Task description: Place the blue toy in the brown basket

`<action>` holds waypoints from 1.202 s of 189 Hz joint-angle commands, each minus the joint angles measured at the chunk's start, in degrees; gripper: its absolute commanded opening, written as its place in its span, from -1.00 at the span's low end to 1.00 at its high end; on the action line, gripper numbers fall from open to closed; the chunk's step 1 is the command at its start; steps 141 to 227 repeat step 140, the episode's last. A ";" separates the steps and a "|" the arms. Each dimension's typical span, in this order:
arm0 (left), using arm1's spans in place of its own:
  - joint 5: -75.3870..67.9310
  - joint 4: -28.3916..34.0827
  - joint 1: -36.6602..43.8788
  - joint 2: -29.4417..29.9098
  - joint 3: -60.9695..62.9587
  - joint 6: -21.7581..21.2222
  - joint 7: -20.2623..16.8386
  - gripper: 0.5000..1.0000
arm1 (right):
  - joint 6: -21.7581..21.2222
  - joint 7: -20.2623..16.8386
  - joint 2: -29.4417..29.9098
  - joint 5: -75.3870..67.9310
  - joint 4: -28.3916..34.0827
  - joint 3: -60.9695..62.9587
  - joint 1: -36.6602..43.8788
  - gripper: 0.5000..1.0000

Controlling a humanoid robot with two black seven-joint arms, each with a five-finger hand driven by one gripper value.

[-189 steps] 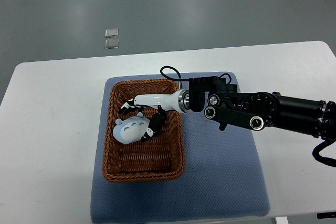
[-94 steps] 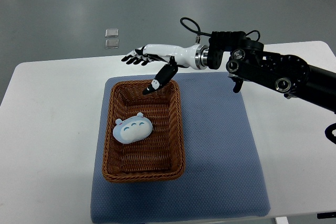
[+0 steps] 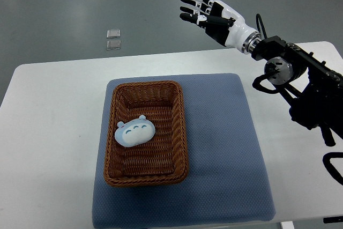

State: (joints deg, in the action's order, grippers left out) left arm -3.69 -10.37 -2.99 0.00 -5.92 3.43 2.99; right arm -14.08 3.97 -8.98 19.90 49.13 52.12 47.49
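Pale blue toy lying in the brown basket, my right hand raised clear of it.

Nearest me, the blue-grey padded mat (image 3: 225, 159) covers the middle of the white counter (image 3: 48, 132), and the rectangular brown woven wicker basket (image 3: 146, 132) sits on the mat's left half. Inside it, the pale blue rounded plush toy (image 3: 135, 132) with a white face patch lies flat on the basket floor, toward the left wall and about midway along its length, touched by nothing. Farther back and off to the right, my black arm comes in from the right edge, and my white-and-black right hand (image 3: 211, 12) hangs well beyond the counter's far edge over the grey floor (image 3: 64, 4), fingers (image 3: 193, 2) spread wide and holding nothing. On that floor, farther left, lie two small clear square pieces (image 3: 113, 39).
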 commanded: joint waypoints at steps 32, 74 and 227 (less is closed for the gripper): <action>0.00 0.00 0.00 0.00 0.04 0.00 0.09 1.00 | -1.22 1.30 1.07 -12.60 -7.82 3.42 -4.34 0.67; 0.00 0.09 0.00 0.00 0.04 0.00 0.00 1.00 | -2.89 4.29 1.07 -16.99 -7.91 3.51 -7.41 0.67; 0.00 0.00 0.00 0.00 0.04 0.00 0.00 1.00 | -6.40 7.81 2.48 -17.08 -7.91 3.60 -10.75 0.67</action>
